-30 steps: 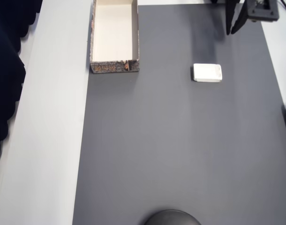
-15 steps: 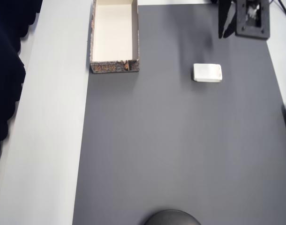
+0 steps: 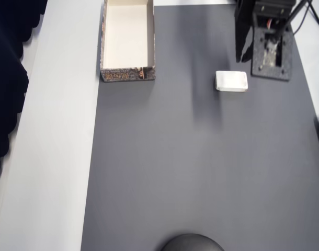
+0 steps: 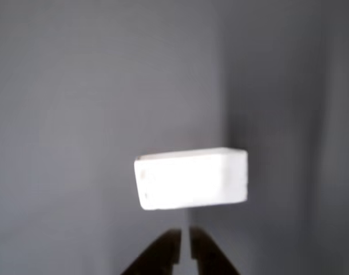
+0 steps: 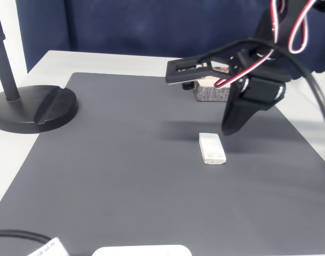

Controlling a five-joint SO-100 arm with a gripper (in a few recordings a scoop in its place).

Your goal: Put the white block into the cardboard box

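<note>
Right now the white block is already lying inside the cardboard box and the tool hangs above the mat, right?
Not quite: the white block lies on the dark mat, apart from the empty cardboard box, as the overhead view shows. The tool does hang above the mat.

White block (image 3: 231,81) sits mid-mat; gripper (image 3: 245,55) hovers at its one o'clock, cardboard box (image 3: 127,41) off at ten.
</note>
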